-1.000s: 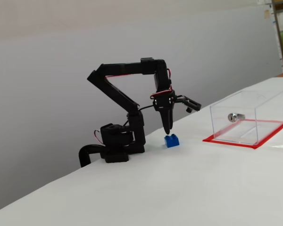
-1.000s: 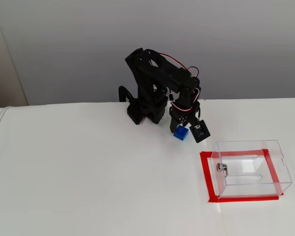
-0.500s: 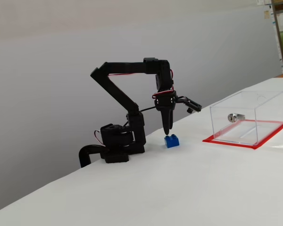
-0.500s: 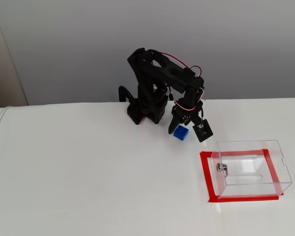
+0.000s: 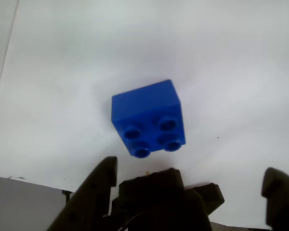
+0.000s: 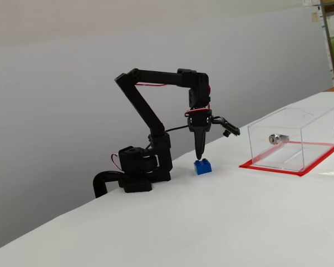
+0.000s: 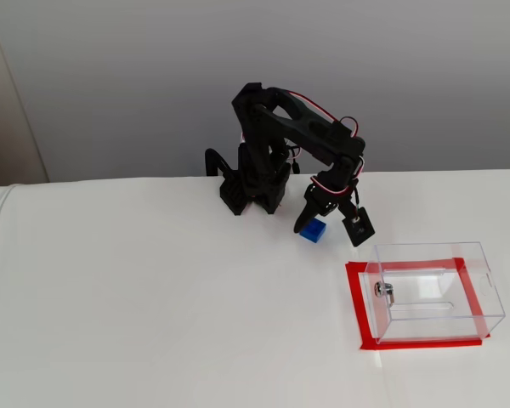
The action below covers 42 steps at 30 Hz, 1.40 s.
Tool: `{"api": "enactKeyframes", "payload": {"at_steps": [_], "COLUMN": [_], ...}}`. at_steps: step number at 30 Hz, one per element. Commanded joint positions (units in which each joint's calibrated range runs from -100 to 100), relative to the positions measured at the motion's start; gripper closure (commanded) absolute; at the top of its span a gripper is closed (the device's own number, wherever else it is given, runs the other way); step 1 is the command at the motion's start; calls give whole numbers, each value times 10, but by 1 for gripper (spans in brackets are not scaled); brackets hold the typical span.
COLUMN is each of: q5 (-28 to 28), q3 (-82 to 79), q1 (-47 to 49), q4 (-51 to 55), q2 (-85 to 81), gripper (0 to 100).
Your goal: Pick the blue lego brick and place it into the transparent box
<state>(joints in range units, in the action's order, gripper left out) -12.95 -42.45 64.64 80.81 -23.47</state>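
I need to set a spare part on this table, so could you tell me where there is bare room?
The widest free patch is the white table in front of the arm and left of the transparent box in a fixed view. It is crowded near the arm base, where the open end effector hovers over the blue lego brick.

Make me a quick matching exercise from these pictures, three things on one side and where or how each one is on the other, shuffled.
Things:
1. blue lego brick
2. transparent box
3. gripper

States:
A. open, poised above the brick
B. studs up on the white table, not gripped
C. standing on a red-edged base, silver lock part on one wall

Pairs: 1-B, 2-C, 3-A
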Motion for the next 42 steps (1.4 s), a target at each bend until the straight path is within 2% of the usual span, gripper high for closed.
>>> {"api": "enactKeyframes", "payload": {"at_steps": [1, 11, 18, 29, 42], "q5": [-2, -1, -2, -26, -35], "q3": [23, 14, -1, 0, -45], "q1": [3, 1, 2, 56, 50], "q4": [-1, -3, -53, -53, -44], "q2": [3, 5, 28, 51, 41], "gripper": [67, 67, 67, 67, 67]}}
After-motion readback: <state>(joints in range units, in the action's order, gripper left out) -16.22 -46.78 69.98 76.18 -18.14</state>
